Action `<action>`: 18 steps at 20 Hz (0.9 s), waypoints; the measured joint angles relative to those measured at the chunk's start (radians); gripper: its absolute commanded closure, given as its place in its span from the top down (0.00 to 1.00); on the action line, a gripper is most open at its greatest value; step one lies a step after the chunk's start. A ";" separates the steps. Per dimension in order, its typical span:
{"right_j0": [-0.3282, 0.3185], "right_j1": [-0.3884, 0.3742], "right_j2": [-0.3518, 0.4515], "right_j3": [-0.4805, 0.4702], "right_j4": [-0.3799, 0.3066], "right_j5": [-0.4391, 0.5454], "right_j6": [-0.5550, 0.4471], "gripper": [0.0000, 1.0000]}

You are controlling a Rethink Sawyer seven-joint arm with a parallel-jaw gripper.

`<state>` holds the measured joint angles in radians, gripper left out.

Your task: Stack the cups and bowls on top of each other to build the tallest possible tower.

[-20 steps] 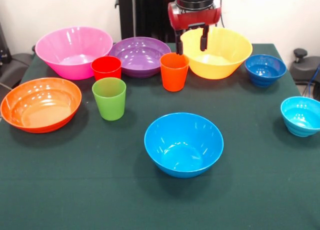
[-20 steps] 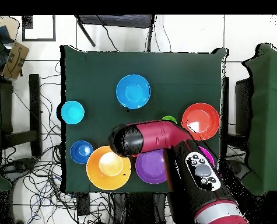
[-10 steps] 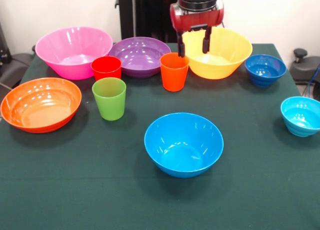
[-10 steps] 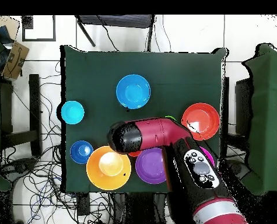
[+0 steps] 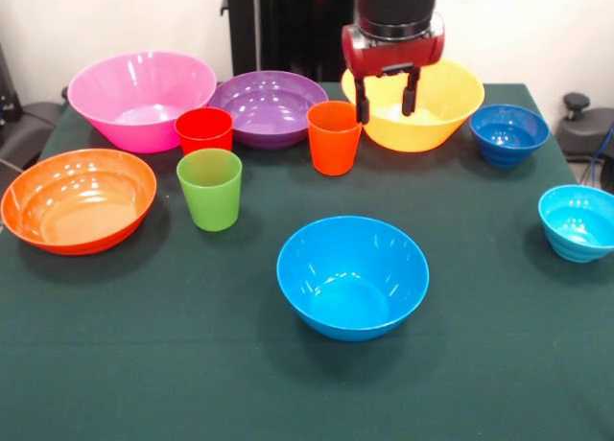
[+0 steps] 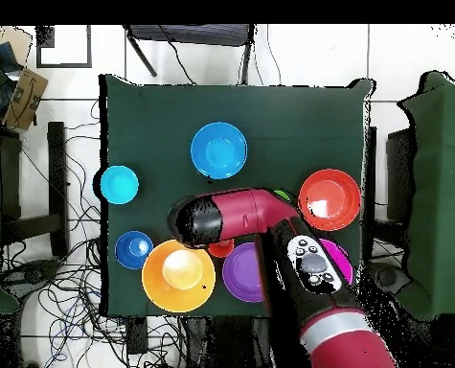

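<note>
No tower stands; every bowl and cup sits apart on the green cloth. My gripper [image 5: 386, 104] is open and empty, hanging over the near left rim of the yellow bowl [image 5: 436, 101], just right of the orange cup [image 5: 334, 137]. The red cup [image 5: 203, 129] and green cup [image 5: 210, 189] stand left of centre. The pink bowl [image 5: 142, 99] and purple bowl [image 5: 269, 107] are at the back, the orange bowl [image 5: 77, 199] at the left, the blue bowl [image 5: 352, 276] in front. The small dark blue bowl [image 5: 508, 132] and cyan bowl [image 5: 578, 222] are at the right.
In the overhead view my arm [image 6: 260, 216] covers the cups and part of the purple bowl [image 6: 240, 278]. The blue bowl [image 6: 218, 150], cyan bowl [image 6: 119, 184] and dark blue bowl [image 6: 133, 249] show uncovered. The table [image 6: 298, 115] has cables and chairs around it.
My gripper has moved to the right in the front view, from beside the orange cup to over the yellow bowl's rim, and a little lower. It stays open. The bowls and cups have not moved.
</note>
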<state>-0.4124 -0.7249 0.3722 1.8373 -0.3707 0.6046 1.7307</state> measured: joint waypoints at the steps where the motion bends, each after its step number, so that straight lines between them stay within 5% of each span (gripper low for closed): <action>1: 0.012 0.007 -0.008 -0.007 0.000 0.000 0.003 1.00; 8: 0.093 0.042 -0.083 -0.046 0.001 0.000 0.051 1.00; 18: 0.105 0.031 -0.146 -0.078 0.060 0.000 0.084 1.00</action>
<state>-0.3071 -0.6942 0.2260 1.7594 -0.3106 0.6044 1.8143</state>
